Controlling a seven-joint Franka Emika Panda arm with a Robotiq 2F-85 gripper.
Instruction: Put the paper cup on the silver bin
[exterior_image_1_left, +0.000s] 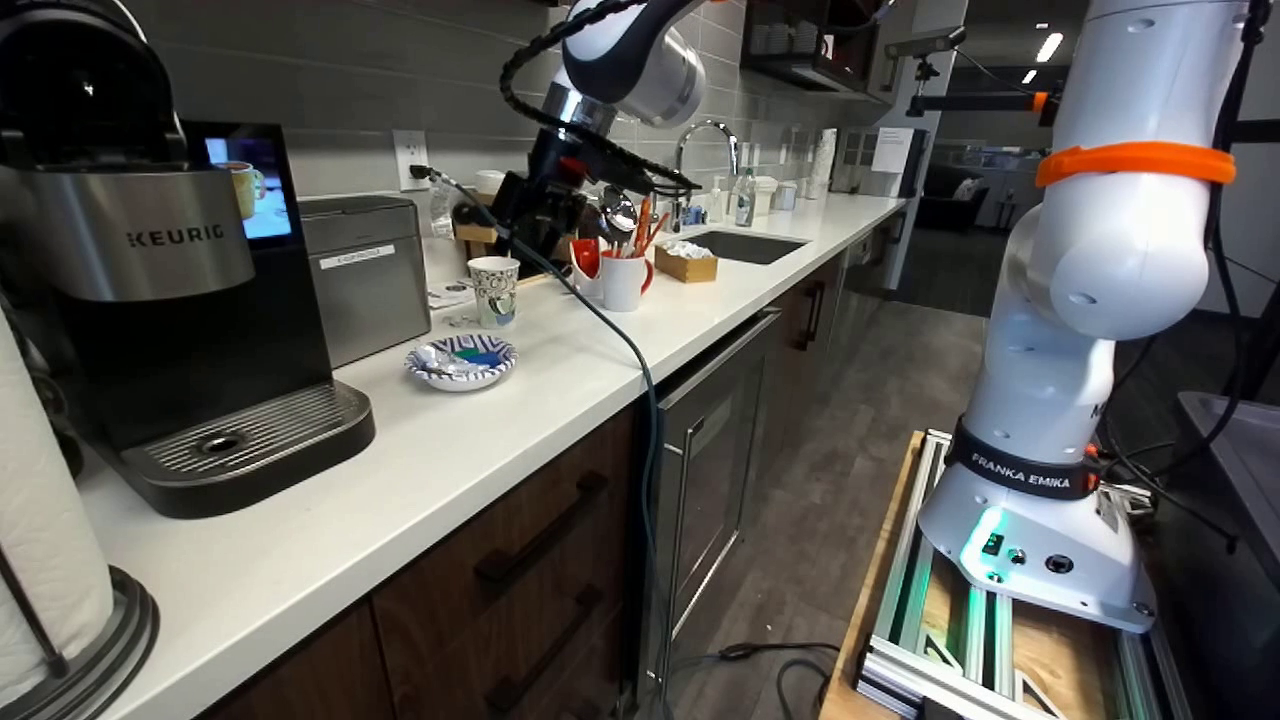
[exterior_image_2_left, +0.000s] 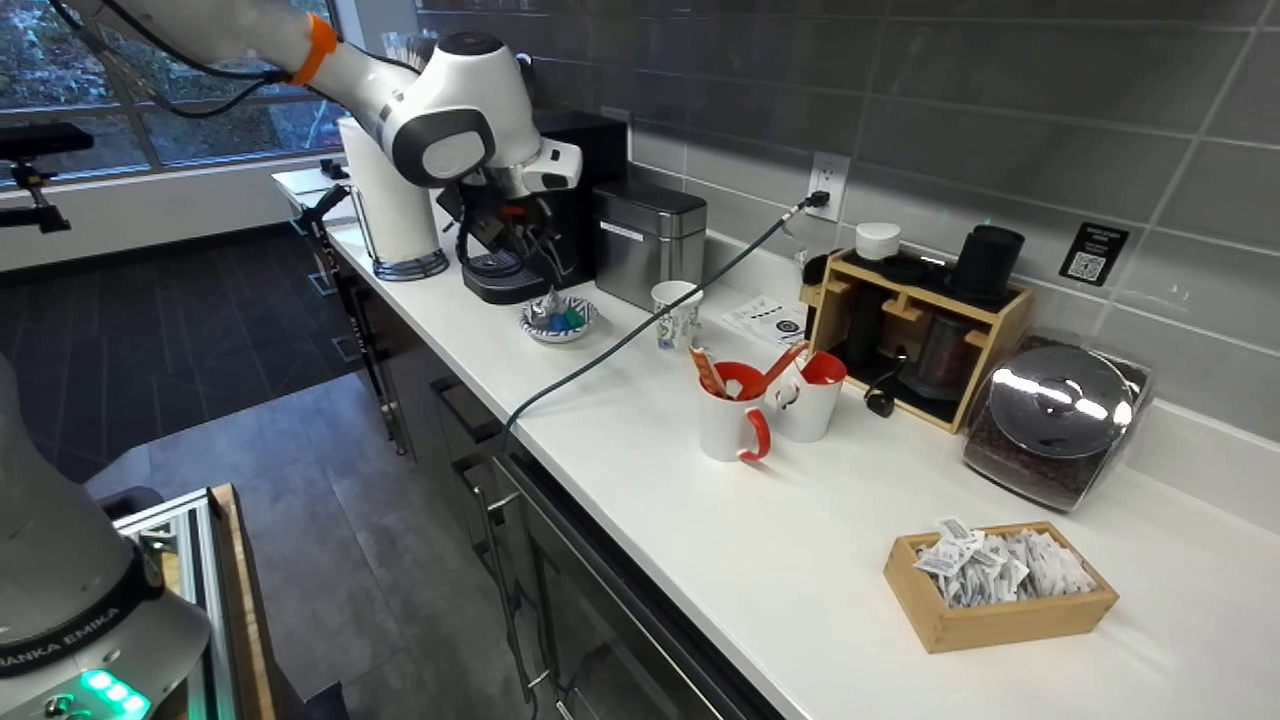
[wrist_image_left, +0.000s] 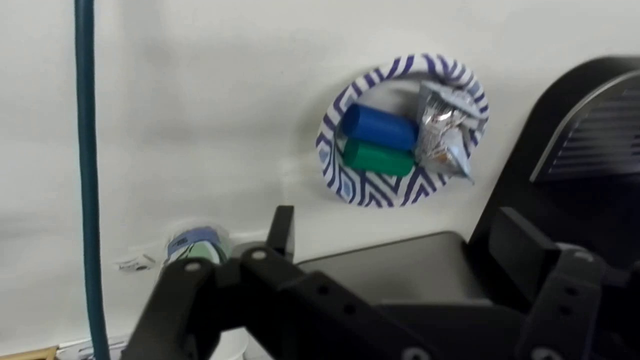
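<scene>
So the paper cup (exterior_image_1_left: 494, 292) is sitting on the white countertop (exterior_image_1_left: 570, 365), just beside the silver metal bin (exterior_image_1_left: 375, 295) with a gap showing between them in an exterior view, and the Robotiq gripper (wrist_image_left: 400, 232) has its fingers spread wide with nothing held in it. My biggest worry is the teal power cable (wrist_image_left: 89, 150): in the wrist view it runs alongside the cup (can't tell how close it really is), so a careless approach could snag it and drag it into the cup. The fingers hide part of the cup there too, and it's off to one side rather than between them, so going straight down from here would probably hit the bin instead. Swing too low and the patterned paper bowl (wrist_image_left: 395, 192) might get clipped, or the Keurig coffee machine (exterior_image_1_left: 170, 270), which shows right behind one finger. Paper walls likely give easily, so squeezing hard would probably crumple them, and a tilted release could topple it off the bin's top. Orientation's the easy bit: it's standing upright, wide mouth up, narrower base on the countertop, long axis vertical, so I'd pinch the sides and keep it level the whole way.
</scene>
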